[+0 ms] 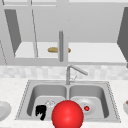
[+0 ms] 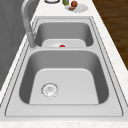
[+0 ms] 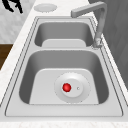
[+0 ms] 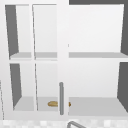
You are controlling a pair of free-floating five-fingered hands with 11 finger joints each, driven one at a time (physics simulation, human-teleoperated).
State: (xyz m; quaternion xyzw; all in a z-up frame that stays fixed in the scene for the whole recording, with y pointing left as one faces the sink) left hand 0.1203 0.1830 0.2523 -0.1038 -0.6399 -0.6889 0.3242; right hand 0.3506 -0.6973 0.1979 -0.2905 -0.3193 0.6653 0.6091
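My left hand (image 1: 40, 112) hangs low in the front view, before the left basin's front edge, with its fingers loose and pointing down and nothing in them. In the right side view the same hand (image 3: 13, 5) floats at the far left corner, out in front of the counter's edge. A large red ball (image 1: 67, 115) sits at the bottom centre of the front view, covering the sink's front rim. A small red item (image 3: 66, 87) lies on a round plate (image 3: 75, 96) in the right basin.
The double sink (image 1: 29, 86) has a faucet (image 1: 75, 70) at its back centre. An empty plate (image 1: 3, 110) rests on the left counter. A plate with food (image 2: 76, 7) and a green bottle (image 2: 65, 2) are on the right counter. A brown loaf (image 1: 53, 50) lies on the open cabinet's shelf.
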